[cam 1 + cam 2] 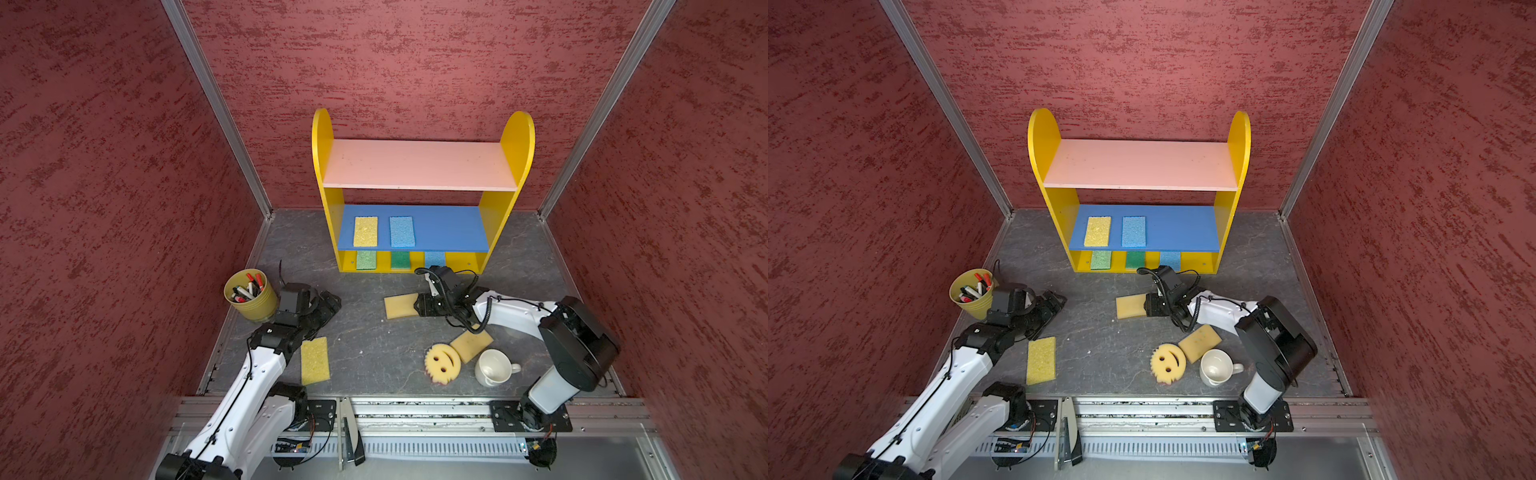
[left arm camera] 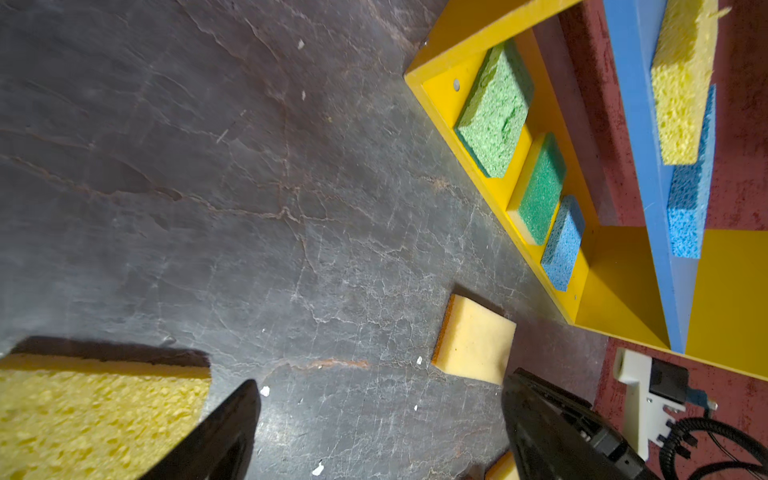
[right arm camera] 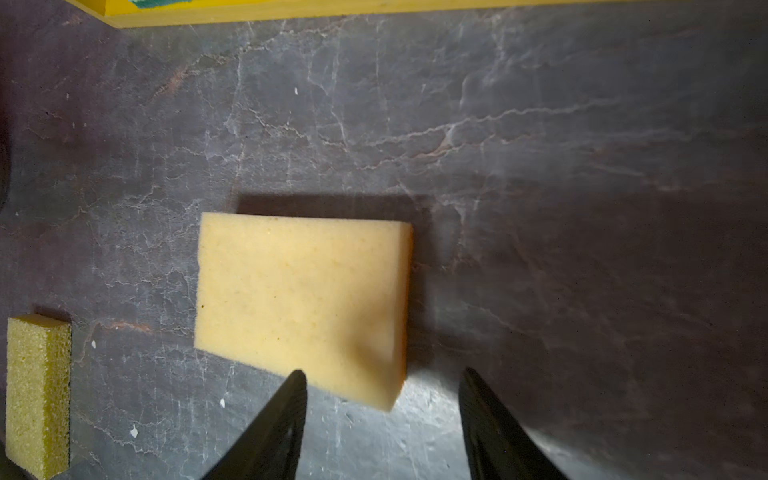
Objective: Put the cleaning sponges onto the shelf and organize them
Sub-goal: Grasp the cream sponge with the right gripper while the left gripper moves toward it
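My right tool (image 3: 382, 374) is released, jaws straddling a corner of the tan sponge (image 3: 299, 299) lying flat on the counter (image 3: 540, 166) near the shelf (image 1: 517, 141). Left tool (image 2: 380, 378) released, empty.

Dark slate-look counter (image 1: 374, 332). On it: shelf (image 1: 490, 216) at the back, marker cup (image 1: 251, 297) on the left, big yellow sponge (image 1: 315, 360) flat nr it, tan sponge (image 1: 400, 306) mid. 2nd tan sponge (image 1: 471, 344), smiley sponge (image 1: 443, 362) & white mug (image 1: 494, 368) are bunched on the right.

Shelf's blue board (image 1: 449, 228) has a small yellow sponge (image 1: 365, 231) + blue sponge (image 1: 402, 231) side by side. The base (image 1: 461, 262) has a light green sponge (image 1: 366, 260), dark green sponge (image 1: 400, 259) and 2nd blue sponge (image 1: 434, 258) in a row.
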Tool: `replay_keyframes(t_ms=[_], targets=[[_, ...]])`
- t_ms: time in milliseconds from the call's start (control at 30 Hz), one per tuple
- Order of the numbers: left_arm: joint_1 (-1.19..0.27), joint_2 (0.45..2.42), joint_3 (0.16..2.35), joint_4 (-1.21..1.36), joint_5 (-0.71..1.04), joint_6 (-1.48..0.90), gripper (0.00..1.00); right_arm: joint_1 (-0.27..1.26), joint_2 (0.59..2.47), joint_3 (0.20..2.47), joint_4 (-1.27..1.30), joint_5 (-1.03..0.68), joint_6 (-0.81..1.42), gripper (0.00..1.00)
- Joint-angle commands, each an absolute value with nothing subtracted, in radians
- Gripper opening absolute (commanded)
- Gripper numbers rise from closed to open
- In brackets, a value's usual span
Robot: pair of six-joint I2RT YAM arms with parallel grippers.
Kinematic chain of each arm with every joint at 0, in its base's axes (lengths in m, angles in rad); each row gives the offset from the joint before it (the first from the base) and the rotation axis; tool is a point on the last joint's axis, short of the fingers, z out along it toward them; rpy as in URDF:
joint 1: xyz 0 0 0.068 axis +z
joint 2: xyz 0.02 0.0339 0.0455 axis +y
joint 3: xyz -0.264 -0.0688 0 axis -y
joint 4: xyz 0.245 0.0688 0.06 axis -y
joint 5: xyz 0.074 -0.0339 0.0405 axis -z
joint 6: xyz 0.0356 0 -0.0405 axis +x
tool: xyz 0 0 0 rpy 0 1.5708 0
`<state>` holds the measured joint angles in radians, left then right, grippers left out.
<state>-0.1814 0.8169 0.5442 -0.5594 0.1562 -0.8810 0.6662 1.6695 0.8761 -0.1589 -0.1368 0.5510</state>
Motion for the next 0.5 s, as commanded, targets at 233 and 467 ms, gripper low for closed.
replay_keyframes(t_ms=[233, 467], targets=[[-0.277, 0.917, 0.553, -0.473, 0.113, -0.911, 0.9, 0.659, 1.766, 0.918, -0.018, -0.204, 0.606, 0.43], [-0.301, 0.946, 0.572, -0.468, 0.098, -0.911, 0.9, 0.657, 1.761, 0.895, 0.025, -0.235, 0.587, 0.09]])
